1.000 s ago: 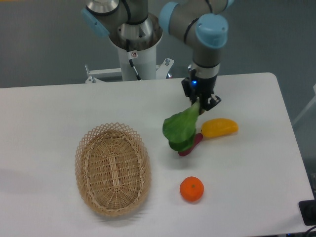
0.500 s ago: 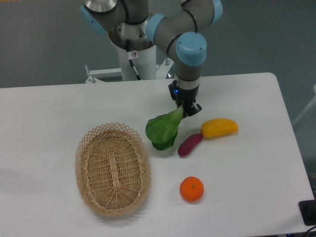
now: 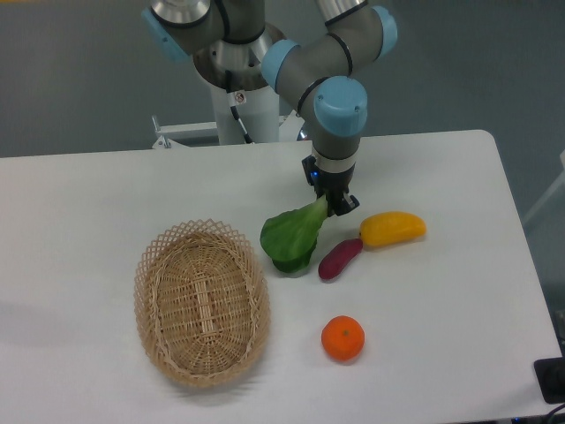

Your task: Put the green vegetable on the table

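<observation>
The table (image 3: 106, 190) bore a wicker basket (image 3: 201, 302); between it and the purple piece (image 3: 340, 259) hung the green vegetable (image 3: 291, 237), leaves near or touching the surface. The gripper (image 3: 334, 205) was pinching its stalk. Lowering seemed the step in hand; releasing it came next

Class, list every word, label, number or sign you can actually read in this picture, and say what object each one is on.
None can be read.
A small white sticker on the robot's white pedestal has a mark too small and blurred to read.
The gripper, green vegetable, wicker basket and table show no text.
</observation>
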